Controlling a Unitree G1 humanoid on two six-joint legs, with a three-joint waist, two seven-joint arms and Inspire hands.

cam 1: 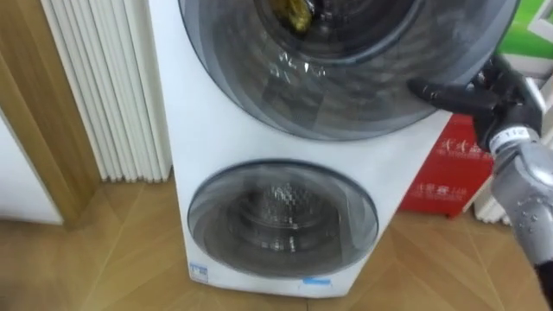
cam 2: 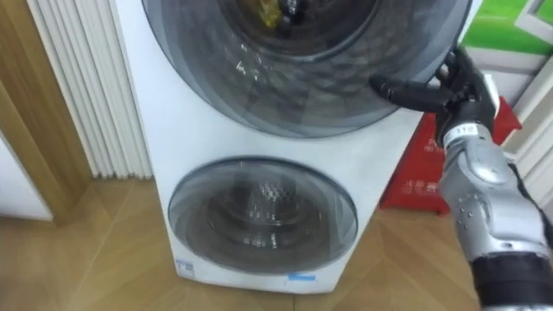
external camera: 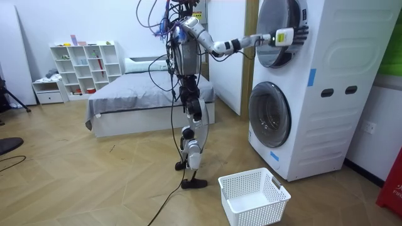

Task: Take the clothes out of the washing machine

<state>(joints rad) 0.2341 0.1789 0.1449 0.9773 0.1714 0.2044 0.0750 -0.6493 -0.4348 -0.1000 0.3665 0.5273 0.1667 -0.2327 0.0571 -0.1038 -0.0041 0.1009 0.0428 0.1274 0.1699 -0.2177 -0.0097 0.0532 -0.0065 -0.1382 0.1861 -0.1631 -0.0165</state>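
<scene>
Item: stacked white washing machine (external camera: 326, 94), two round glass doors. I see the upper door (cam 1: 346, 78) with the right hand (cam 2: 462, 86) at its right edge, thumb stretched straight across the glass and fingers extended, gripping nothing. Clothes: one yellow garment (cam 1: 294, 13), inside the upper drum, seen through the glass at the top. Lower door (cam 1: 282, 216): shut. Red container (cam 1: 454, 168): on the floor just right of the machine. White basket (external camera: 254, 196): on the wooden floor between robot and machine.
</scene>
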